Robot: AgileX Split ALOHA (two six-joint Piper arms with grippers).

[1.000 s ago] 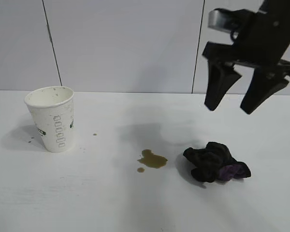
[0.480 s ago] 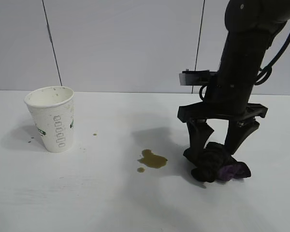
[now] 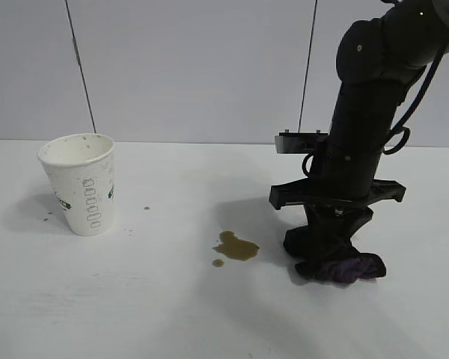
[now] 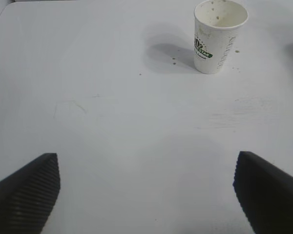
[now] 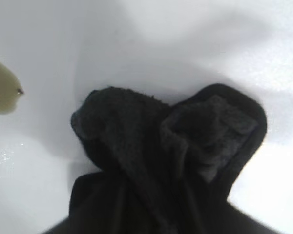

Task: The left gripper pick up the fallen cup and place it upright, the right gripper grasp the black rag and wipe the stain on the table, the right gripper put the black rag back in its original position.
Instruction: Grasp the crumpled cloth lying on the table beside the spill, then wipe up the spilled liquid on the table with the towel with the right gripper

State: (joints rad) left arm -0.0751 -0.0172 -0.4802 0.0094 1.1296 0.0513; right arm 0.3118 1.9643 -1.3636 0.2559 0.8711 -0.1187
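The white paper cup (image 3: 79, 184) stands upright at the left of the table (image 3: 135, 299); it also shows in the left wrist view (image 4: 219, 36). The olive-brown stain (image 3: 236, 247) with its droplet lies mid-table. My right gripper (image 3: 331, 250) points straight down, its fingers shut on the black rag (image 3: 348, 267), which rests on the table just right of the stain. In the right wrist view the rag (image 5: 161, 156) fills the lower middle of the picture and the stain (image 5: 0, 92) shows at the edge. My left gripper (image 4: 146, 195) is open and empty, well back from the cup.
A few tiny brown specks (image 3: 146, 208) lie on the table beside the cup. A grey panelled wall (image 3: 194, 67) runs along the table's far edge.
My right gripper came down from high above the rag, straddled it with open fingers, then closed them on the cloth. The cup and stain have not moved.
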